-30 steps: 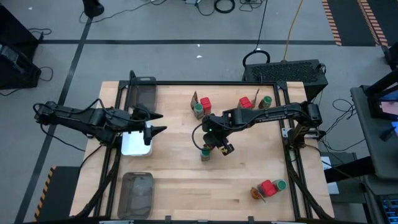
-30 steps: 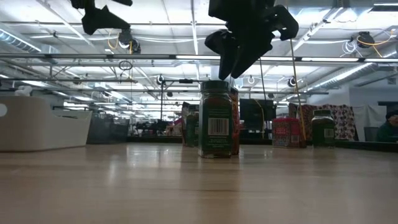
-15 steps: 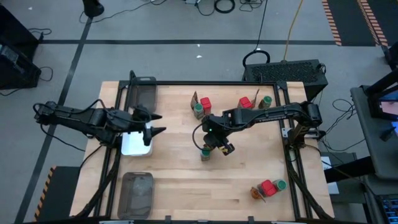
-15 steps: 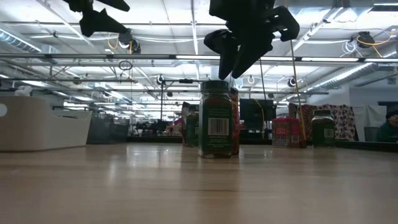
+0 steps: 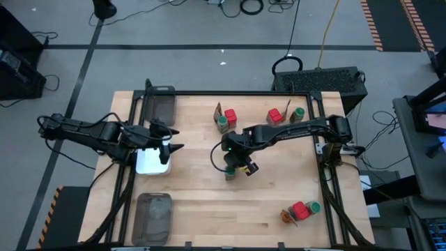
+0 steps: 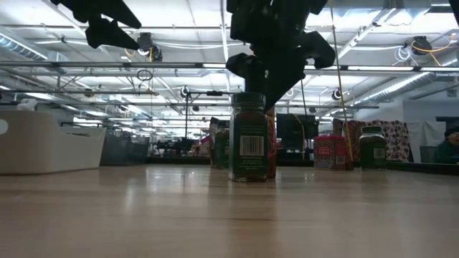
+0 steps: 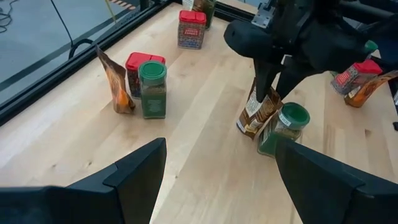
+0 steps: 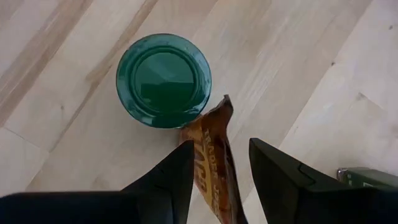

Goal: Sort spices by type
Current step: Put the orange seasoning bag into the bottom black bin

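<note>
Over the middle of the tabletop (image 5: pixel 202 202), the right pincer (image 8: pixel 219 163) hangs with fingers parted astride a brown sachet (image 7: pixel 257 113) that leans against a green-lidded jar (image 7: pixel 285 126), not yet clamped. The left pincer (image 7: pixel 217 180) waits open above the white dish (image 5: pixel 150 162). The risk: closing off-centre could crumple the sachet or nudge the jar over. The overhead view shows four jars, three red boxes and, as far as can be made out, four sachets.

A green-lidded jar (image 8: pixel 163 79) stands upright mid-table, touching a brown-orange sachet (image 8: pixel 210 167) leaning beside it, while other jars, red boxes and sachets cluster farther off.
</note>
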{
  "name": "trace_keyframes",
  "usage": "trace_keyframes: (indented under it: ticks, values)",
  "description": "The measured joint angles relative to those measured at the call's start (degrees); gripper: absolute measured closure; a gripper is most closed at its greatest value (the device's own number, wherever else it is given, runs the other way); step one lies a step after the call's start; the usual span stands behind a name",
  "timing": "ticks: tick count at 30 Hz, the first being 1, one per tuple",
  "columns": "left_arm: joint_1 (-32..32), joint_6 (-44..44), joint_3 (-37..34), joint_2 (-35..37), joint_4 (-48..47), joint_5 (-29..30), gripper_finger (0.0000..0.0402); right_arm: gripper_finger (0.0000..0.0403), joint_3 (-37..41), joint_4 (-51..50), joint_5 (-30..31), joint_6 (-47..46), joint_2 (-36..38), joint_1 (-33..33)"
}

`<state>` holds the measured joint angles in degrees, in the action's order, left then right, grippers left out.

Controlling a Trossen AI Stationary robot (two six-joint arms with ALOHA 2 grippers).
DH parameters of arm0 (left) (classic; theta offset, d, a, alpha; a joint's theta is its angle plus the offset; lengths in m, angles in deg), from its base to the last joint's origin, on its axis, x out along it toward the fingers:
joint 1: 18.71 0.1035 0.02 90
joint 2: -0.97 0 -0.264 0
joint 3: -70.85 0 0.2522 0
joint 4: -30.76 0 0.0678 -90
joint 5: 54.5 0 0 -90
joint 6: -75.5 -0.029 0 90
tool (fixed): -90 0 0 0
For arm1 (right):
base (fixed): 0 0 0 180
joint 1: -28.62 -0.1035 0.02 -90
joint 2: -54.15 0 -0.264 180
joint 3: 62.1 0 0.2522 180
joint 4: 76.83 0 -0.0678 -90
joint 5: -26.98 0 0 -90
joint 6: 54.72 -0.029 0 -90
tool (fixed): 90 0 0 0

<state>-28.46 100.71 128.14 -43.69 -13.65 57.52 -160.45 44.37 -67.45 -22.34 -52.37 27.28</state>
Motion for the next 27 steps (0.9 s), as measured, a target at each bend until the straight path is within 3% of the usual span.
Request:
trace_keyframes:
  ticks: [3, 10, 19, 27]
  values:
    - [0.0, 0.0, 0.0, 0.0, 0.0, 0.0, 0.0098, 0.0289, 0.0, 0.6, 0.0, 0.1, 0.0, 0.0]
    - [0.0, 0.0, 0.0, 0.0, 0.0, 0.1, 0.0098, 0.0394, 0.0, -1.2, 0.1, 0.5, 0.0, 0.0]
    - [0.0, 0.0, 0.0, 2.3, 0.0, 0.7, 0.0098, 0.0402, 0.0, -1.4, 4.7, 1.3, 0.6, 1.2]
    - [0.0, 0.0, 0.0, 7.0, -0.3, 1.2, 0.0098, 0.0403, -3.3, -1.6, 4.8, 1.3, 1.7, 1.4]
